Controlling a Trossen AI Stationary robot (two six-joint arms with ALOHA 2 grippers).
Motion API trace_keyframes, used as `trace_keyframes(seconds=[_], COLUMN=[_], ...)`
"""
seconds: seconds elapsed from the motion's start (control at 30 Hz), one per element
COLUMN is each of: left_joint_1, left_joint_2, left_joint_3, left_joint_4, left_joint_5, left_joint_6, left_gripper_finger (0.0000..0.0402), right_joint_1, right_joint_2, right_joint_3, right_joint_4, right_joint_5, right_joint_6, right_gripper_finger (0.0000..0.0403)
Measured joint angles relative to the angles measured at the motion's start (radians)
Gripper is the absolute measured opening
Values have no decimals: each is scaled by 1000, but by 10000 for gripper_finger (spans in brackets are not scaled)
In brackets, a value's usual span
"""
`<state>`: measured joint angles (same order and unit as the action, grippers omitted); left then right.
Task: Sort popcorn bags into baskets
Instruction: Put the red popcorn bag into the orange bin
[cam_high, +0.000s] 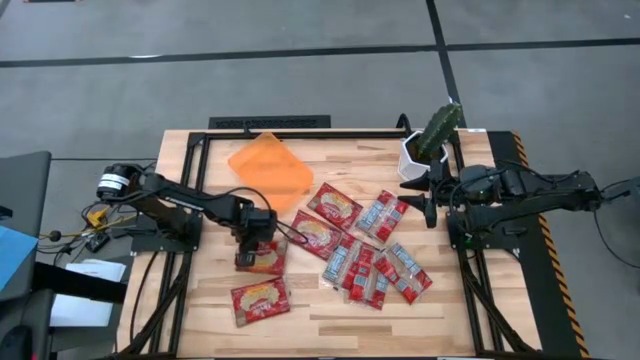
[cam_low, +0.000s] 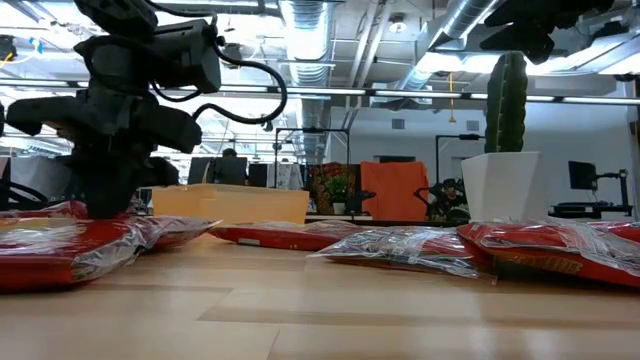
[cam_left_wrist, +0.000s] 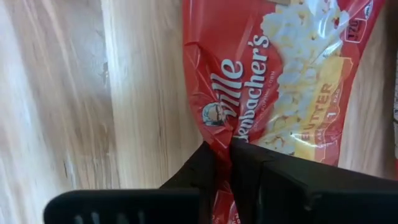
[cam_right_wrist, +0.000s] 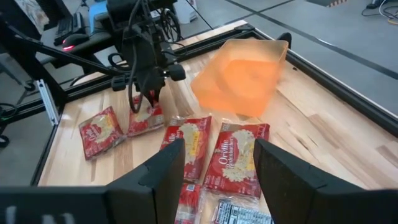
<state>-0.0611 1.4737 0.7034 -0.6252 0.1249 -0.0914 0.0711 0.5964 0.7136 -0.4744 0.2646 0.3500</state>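
**Left end effector closed on a popcorn bag**

The left end effector (cam_high: 249, 258) is lowered onto the bench (cam_high: 330, 312), and its fingers (cam_left_wrist: 208, 163) are pinched shut on the edge of a red butter popcorn bag (cam_left_wrist: 292, 93). This bag is lying flat on the wood. Another red bag (cam_high: 260, 299) is seen just beside it. The orange basket (cam_high: 269, 168) is placed near the far edge. The right end effector (cam_right_wrist: 217, 168) is held open above the bench, beside the cactus pot (cam_high: 416, 153), with the other bags (cam_high: 375, 262) spread between the arms.

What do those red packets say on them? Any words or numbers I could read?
"...ille ...denbacher's", start hidden: packet pinched by the left gripper.
"BUTTER": same packet.
"120": its corner, barely legible.
"Orville Redenbacher's": packet before the right gripper.
Other packets' print: too small.
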Motion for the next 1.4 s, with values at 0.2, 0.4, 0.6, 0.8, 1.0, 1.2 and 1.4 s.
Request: trace_keyframes(seconds=[0.2,0.4,0.6,0.8,1.0,1.2,1.4], left_joint_1=[0,1,30,136,355,582,766], left_joint_2=[3,3,-14,-73,-128,-125,-99], left_joint_3=[89,223,408,593,680,641,525], left_joint_4=[-64,-167,-307,-397,-405,-385,-323], left_joint_5=[42,56,55,-101,-222,-238,-171], left_joint_6=[-81,-119,-139,-156,-145,-7,17], left_gripper_finger=[5,3,2,1,0,0,0], right_joint_1=[0,0,0,0,0,0,0], right_joint_2=[0,0,0,0,0,0,0], right_joint_3=[0,0,0,0,0,0,0], right_joint_4=[-7,-33,-44,-44,-43,-42,-42], right_joint_5=[0,0,0,0,22,27,29], right_joint_6=[0,-1,-1,-3,-2,-1,17], right_gripper_finger=[203,191,180,172,168,167,166])
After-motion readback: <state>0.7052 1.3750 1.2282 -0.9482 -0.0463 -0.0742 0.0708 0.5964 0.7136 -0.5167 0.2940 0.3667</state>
